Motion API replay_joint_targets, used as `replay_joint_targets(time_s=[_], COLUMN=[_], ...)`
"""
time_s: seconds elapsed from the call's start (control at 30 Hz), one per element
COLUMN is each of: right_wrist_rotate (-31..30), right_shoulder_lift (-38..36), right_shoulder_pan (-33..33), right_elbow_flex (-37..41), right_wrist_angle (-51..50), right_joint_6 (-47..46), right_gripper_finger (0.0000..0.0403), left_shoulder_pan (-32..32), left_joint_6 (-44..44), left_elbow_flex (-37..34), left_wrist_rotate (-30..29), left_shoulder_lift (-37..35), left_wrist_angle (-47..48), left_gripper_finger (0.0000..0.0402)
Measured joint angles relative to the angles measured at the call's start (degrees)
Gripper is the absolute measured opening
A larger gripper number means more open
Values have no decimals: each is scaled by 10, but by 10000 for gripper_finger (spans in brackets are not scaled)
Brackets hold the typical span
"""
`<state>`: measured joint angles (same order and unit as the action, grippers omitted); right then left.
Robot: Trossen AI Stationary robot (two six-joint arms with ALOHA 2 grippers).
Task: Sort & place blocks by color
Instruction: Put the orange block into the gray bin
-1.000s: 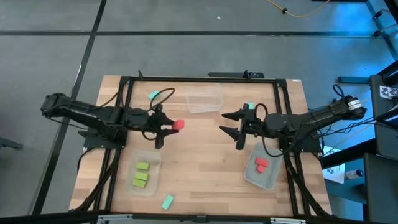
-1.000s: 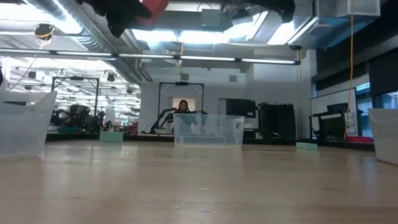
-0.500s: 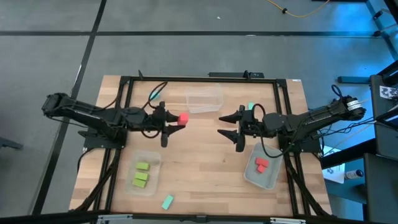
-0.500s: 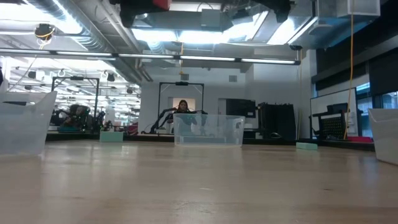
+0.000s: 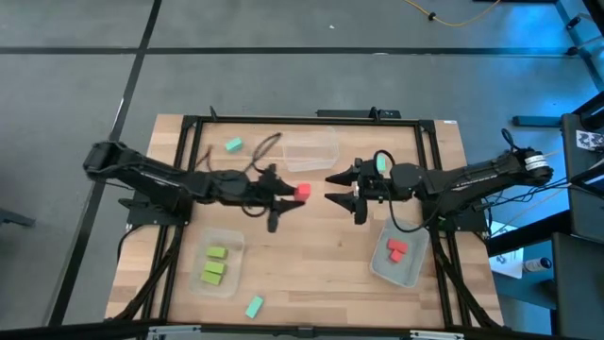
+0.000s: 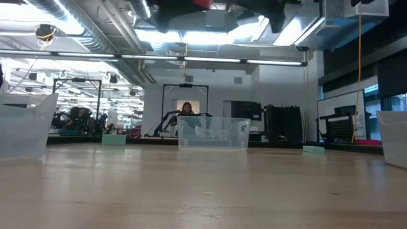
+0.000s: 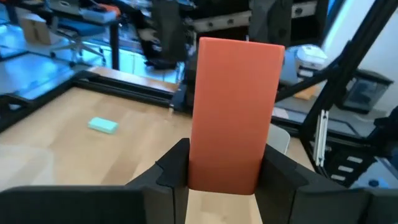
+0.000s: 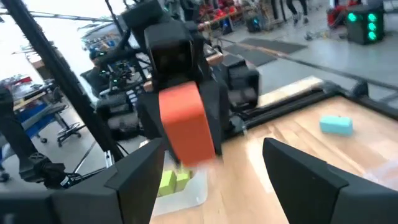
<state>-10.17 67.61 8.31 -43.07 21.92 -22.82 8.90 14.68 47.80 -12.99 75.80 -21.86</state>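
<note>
Since a second ago my left arm has reached further toward the middle of the tabletop (image 5: 311,236), carrying its red block (image 5: 302,192) from the left side to just short of my right gripper (image 5: 342,189). My left gripper (image 5: 286,195) holds that block upright between its jaws, high above the wood. My right gripper faces it with jaws spread wide and empty, so I judge this to be a handover in mid-air. Next I need to bring the block between the right jaws, close them, then release with the left. The likely target is the tub (image 5: 401,260) on the right, where two red blocks (image 5: 395,249) already lie. Three green blocks (image 5: 213,265) sit in the left tub (image 5: 231,241). Teal blocks (image 5: 232,144) remain loose on the tabletop, and an empty tub (image 5: 310,152) stands at the far edge. Nothing blocks the handover.
</note>
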Motion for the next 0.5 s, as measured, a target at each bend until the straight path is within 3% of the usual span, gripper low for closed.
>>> replay_joint_targets(time_s=[0.23, 0.5], right_wrist_rotate=[25, 52], right_shoulder_lift=[22, 22], right_shoulder_pan=[2, 2], right_elbow_flex=[-12, -12], right_wrist_angle=[17, 13], right_joint_6=[39, 66], right_gripper_finger=[276, 276], left_shoulder_pan=[-20, -27], left_joint_6=[-1, -9], left_elbow_flex=[88, 119], left_wrist_rotate=[35, 60], left_shoulder_lift=[98, 127], left_wrist_angle=[1, 2], left_gripper_finger=[125, 125])
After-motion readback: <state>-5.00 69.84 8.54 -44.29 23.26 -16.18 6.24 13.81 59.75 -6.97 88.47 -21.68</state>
